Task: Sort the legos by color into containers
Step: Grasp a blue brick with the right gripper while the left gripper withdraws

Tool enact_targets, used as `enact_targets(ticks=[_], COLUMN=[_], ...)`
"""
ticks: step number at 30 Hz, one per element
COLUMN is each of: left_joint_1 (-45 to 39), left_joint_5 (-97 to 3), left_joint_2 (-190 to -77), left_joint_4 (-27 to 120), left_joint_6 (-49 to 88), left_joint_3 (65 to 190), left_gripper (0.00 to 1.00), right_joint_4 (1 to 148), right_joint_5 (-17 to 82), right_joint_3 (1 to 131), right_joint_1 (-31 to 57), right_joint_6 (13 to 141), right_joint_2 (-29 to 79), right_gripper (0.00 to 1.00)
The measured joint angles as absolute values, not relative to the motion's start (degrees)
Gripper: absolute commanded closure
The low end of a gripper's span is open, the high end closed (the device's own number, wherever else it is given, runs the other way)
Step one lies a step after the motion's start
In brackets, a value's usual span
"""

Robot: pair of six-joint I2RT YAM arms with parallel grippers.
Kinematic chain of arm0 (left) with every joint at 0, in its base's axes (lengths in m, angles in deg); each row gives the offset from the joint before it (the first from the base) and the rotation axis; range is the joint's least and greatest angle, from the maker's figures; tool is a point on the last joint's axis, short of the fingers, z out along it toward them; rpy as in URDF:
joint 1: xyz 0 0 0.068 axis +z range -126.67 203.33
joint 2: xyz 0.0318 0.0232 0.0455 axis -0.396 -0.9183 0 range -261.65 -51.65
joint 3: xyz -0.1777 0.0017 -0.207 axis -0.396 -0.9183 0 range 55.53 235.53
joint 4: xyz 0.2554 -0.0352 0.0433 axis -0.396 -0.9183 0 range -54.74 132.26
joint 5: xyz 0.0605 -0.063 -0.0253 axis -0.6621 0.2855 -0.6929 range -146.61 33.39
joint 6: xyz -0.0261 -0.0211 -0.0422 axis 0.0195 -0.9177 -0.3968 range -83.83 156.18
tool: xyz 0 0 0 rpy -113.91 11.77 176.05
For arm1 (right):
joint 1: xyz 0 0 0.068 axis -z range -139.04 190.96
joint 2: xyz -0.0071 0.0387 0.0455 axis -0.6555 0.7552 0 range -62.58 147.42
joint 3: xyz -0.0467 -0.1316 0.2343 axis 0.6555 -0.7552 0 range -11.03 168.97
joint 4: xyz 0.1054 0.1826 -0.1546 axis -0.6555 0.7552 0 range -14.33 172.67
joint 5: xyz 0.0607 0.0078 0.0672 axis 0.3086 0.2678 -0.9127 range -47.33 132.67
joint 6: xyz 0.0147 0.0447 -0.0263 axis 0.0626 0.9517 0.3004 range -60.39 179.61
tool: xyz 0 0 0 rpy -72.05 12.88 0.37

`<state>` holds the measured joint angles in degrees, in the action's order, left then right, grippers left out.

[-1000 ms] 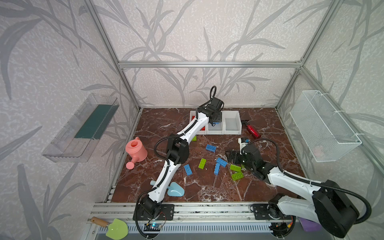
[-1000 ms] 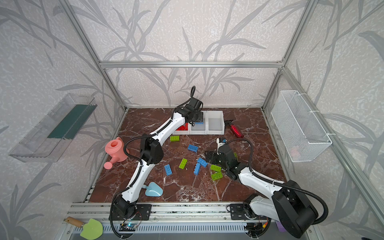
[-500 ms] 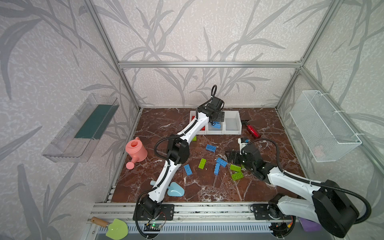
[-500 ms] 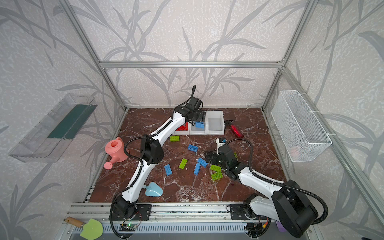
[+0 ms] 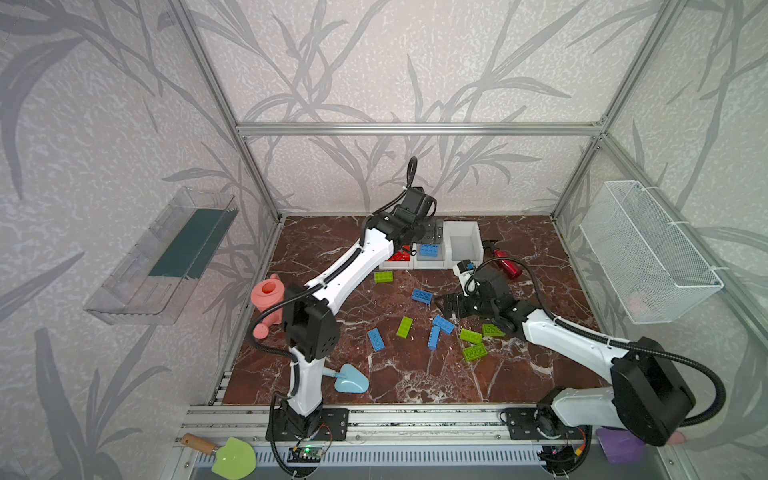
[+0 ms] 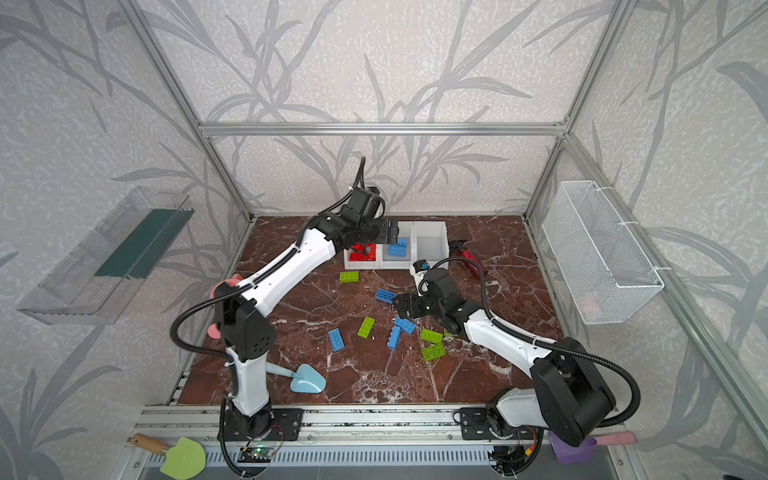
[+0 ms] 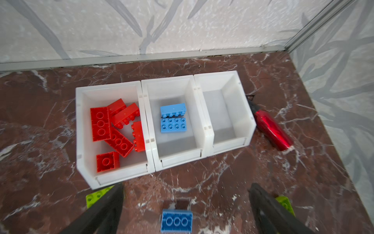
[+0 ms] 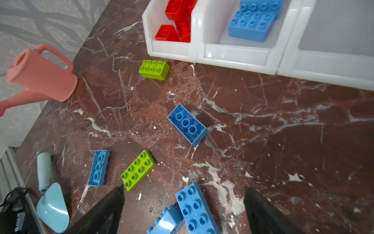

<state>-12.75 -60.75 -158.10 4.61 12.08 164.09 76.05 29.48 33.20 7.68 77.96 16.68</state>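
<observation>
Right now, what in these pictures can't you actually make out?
Wire basket, both top views: a pinkish thing inside, blurred by mesh, too small to name.
Red-brick bin, a top view: largely hidden by the left arm.
Lime brick, left wrist view: half covered by a finger of the left end effector.
Empty bin, right wrist view: cut off by the picture's edge.
Purple object, a top view: partly behind the right arm.

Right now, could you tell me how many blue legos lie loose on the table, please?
4 blue legos: one nearest the containers; one alone, leftmost in both top views; two touching each other under the right hand. The right arm may hide others.
</observation>
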Motion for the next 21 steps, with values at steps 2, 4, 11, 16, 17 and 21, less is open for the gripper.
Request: enact_targets(ticks=[2,4,11,16,17,21], left_joint_1=[-13.1,-13.3,-13.4,-13.4,-13.4,-13.4], left_joint_5=[-60.8,-60.9,-61.1,-61.8,-62.3,-62.9], left_joint_2=[-151.1,-145.1,-126.9,-115.8,-113.4,-103.7], left_joint_4=[6.6,8.6,9.5,6.8,6.1,4.3], left_joint_6=[11.5,10.7,7.9,7.2,7.2,8.4], left_joint_3=[158.1,152.1,132.0,124.4,123.1,117.3], left_gripper=[0.04,0.04,0.04,0.04,0.04,0.04], right_joint_4=[79.3,82.9,92.9,97.4,98.0,100.6], right_joint_5=[27.8,27.1,27.2,28.1,28.3,29.6], right_joint_3=[37.2,41.0,51.9,58.5,59.6,63.2], right_joint_1=[7.7,7.6,6.5,5.7,5.7,5.3], right_joint_6=[75.2,72.5,63.0,58.4,57.8,56.1], right_joint_2=[19.7,22.7,31.2,37.5,38.7,43.1], right_gripper=[0.07,0.08,0.11,0.11,0.11,0.14])
